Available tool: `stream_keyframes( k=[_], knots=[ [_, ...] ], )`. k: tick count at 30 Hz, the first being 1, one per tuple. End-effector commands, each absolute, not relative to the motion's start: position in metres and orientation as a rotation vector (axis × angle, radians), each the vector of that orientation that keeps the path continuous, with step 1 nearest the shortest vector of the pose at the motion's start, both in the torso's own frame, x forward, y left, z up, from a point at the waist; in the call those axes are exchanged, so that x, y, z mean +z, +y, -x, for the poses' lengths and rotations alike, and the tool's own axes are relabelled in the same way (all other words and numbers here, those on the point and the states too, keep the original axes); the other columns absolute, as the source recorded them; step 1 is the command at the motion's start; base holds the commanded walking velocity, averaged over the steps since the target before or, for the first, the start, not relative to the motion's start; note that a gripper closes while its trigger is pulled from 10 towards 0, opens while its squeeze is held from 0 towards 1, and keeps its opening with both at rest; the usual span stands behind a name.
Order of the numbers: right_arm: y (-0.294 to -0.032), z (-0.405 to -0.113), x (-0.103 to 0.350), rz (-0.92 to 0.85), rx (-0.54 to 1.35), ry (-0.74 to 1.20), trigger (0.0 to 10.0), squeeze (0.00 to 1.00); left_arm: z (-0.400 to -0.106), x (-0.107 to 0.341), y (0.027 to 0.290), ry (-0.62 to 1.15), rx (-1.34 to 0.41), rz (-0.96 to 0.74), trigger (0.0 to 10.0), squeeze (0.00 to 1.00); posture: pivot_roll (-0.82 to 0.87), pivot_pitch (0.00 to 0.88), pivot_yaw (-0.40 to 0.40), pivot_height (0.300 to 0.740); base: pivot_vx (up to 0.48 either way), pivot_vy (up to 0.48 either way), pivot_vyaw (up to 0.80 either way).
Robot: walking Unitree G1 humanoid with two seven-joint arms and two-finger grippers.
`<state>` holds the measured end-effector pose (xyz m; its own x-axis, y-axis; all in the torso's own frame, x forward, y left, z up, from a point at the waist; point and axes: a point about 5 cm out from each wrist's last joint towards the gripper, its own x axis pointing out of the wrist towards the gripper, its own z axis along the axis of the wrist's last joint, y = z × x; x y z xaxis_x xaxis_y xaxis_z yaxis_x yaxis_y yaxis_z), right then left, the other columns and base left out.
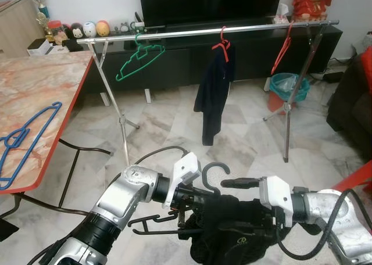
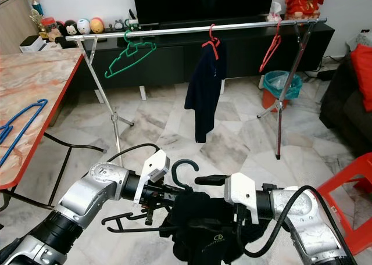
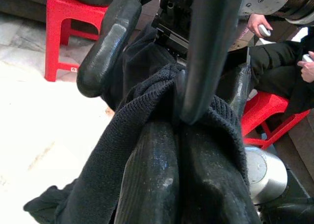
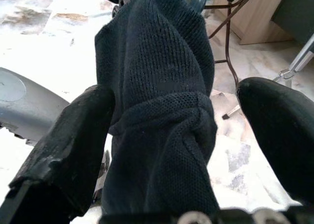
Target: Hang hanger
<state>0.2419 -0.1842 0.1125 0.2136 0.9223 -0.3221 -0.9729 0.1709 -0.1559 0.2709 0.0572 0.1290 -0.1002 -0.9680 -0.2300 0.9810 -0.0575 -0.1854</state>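
Observation:
A black hanger (image 1: 211, 173) with a dark garment (image 1: 232, 233) draped over it hangs low in front of me, above the floor. My left gripper (image 1: 195, 202) is shut on the hanger just below its hook. In the left wrist view the hanger's stem (image 3: 211, 52) runs down into the bunched cloth (image 3: 147, 116). My right gripper (image 4: 171, 121) is open, one black finger (image 4: 64, 150) on each side of a fold of the garment (image 4: 162, 86). The silver clothes rail (image 1: 203, 31) stands farther ahead across the room.
On the rail hang a green hanger (image 1: 139, 58), a red hanger holding a dark top (image 1: 214, 96) and a bare red hanger (image 1: 282, 47). A blue hanger (image 1: 23, 140) lies on the marble table (image 1: 58, 85) to the left. A teal bin (image 1: 289, 88), red stool (image 2: 349, 195) and seated person's hand (image 3: 260, 25) are right.

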Motion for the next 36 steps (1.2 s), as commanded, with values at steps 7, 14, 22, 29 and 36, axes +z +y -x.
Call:
stream_keyframes(
  k=[7,14,22,29,36],
  knots=[
    [-0.183,-0.246,0.106,0.383,1.371,0.2,0.0,0.0,-0.268,0.147,0.051,0.242,-1.692,-0.057,10.0,0.0,-0.04,0.0,0.061,0.74,0.0,0.0,0.0],
    [-0.176,-0.251,0.108,0.371,1.382,0.186,0.0,0.0,-0.27,0.151,0.05,0.235,-1.688,-0.06,10.0,0.0,-0.04,0.0,0.063,0.74,0.0,0.0,0.0],
    [-0.173,-0.249,0.11,0.344,1.404,0.179,0.0,0.0,-0.27,0.151,0.052,0.237,-1.678,-0.053,10.0,0.0,-0.04,0.0,0.067,0.74,0.0,0.0,0.0],
    [-0.174,-0.249,0.107,0.339,1.396,0.208,0.0,0.0,-0.271,0.15,0.051,0.24,-1.671,-0.057,10.0,0.0,-0.04,0.0,0.069,0.74,0.0,0.0,0.0],
    [-0.174,-0.248,0.107,0.337,1.403,0.221,0.0,0.0,-0.272,0.15,0.05,0.236,-1.669,-0.059,10.0,0.0,-0.04,0.0,0.069,0.74,0.0,0.0,0.0]
  ],
)
